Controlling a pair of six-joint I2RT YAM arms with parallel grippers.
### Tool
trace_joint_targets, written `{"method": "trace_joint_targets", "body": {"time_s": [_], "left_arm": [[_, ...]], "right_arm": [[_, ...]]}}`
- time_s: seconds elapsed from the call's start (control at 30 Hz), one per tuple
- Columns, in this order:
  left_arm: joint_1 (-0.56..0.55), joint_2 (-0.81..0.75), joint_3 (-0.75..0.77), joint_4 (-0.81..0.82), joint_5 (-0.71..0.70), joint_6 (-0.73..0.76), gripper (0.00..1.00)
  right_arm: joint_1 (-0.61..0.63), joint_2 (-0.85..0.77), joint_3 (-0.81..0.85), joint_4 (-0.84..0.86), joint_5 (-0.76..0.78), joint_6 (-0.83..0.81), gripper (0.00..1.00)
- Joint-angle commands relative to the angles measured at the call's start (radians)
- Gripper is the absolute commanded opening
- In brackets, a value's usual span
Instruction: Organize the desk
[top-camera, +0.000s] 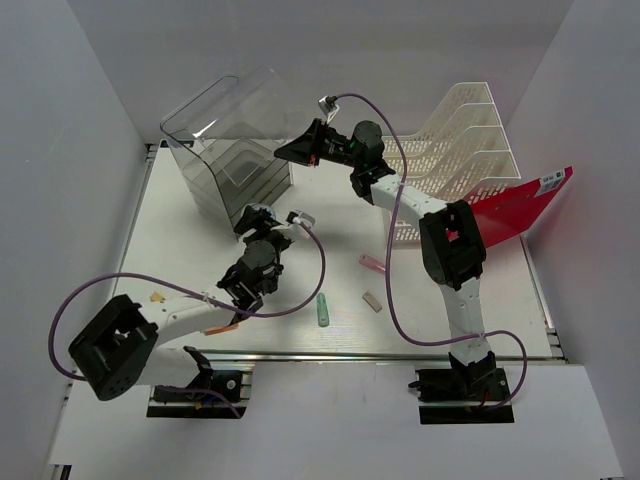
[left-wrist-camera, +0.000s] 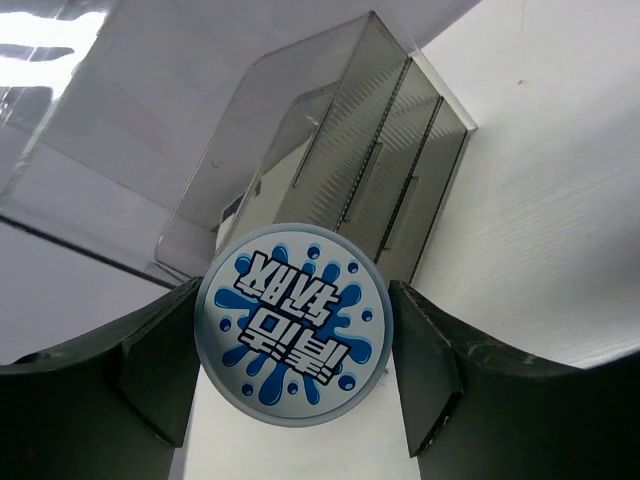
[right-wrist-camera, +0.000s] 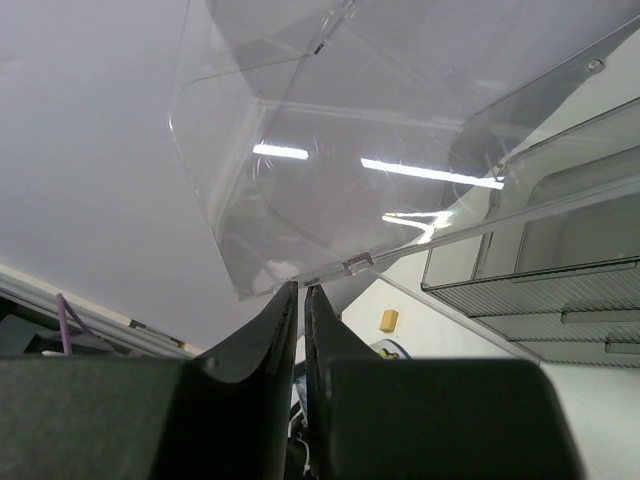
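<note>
The white worktop (top-camera: 180, 245) fills the middle of the top view, and its silver rail (top-camera: 350, 355) runs along the lower edge just above the arm bases. At the worktop's upper left stands a clear drawer box (top-camera: 235, 175) with its clear lid (top-camera: 225, 105) tilted up. The right gripper (right-wrist-camera: 301, 290) reaches in from the right to that lid's edge. Its jaws are drawn to a thin slit and its tips meet the lid's lower rim, pinching it as far as the wrist view shows. Below the box, the left gripper (left-wrist-camera: 292, 305) stands wide around a round disc (left-wrist-camera: 292, 325) (white, with a blue splash and lettering), whose sides touch both fingers. A white file rack (top-camera: 470, 140) sits at the upper right, with a red folder (top-camera: 525, 205) just beside its lower right. Near the lower centre lie a green marker (top-camera: 323, 310), a pink stick (top-camera: 372, 265) and a small pale block (top-camera: 372, 300), apart from one another.
</note>
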Motion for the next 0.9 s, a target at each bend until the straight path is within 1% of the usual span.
{"method": "trace_joint_targets", "body": {"time_s": [0.0, 0.1, 0.3, 0.47, 0.53, 0.77, 0.8, 0.87], "left_arm": [[0.004, 0.027, -0.002, 0.156, 0.01, 0.138, 0.0], [0.004, 0.05, -0.011, 0.228, 0.014, 0.188, 0.0], [0.013, 0.126, -0.023, 0.374, 0.026, 0.345, 0.0], [0.022, 0.189, -0.017, 0.417, 0.048, 0.448, 0.0], [0.033, 0.225, -0.017, 0.48, 0.046, 0.507, 0.0], [0.053, 0.307, -0.006, 0.595, 0.049, 0.645, 0.0], [0.053, 0.317, -0.003, 0.641, 0.049, 0.676, 0.0], [0.063, 0.341, 0.009, 0.673, 0.046, 0.705, 0.0]], "right_arm": [[0.0, -0.045, 0.055, 0.042, 0.031, -0.032, 0.1], [0.003, -0.051, 0.057, 0.038, 0.031, -0.041, 0.1], [0.003, -0.052, 0.055, 0.029, 0.033, -0.047, 0.11], [0.002, -0.055, 0.057, 0.012, 0.035, -0.067, 0.11], [0.0, -0.055, 0.061, 0.001, 0.036, -0.075, 0.11], [0.002, -0.059, 0.064, -0.005, 0.036, -0.081, 0.11], [0.007, -0.061, 0.064, -0.005, 0.036, -0.082, 0.11], [0.003, -0.062, 0.064, -0.01, 0.038, -0.084, 0.11]]}}
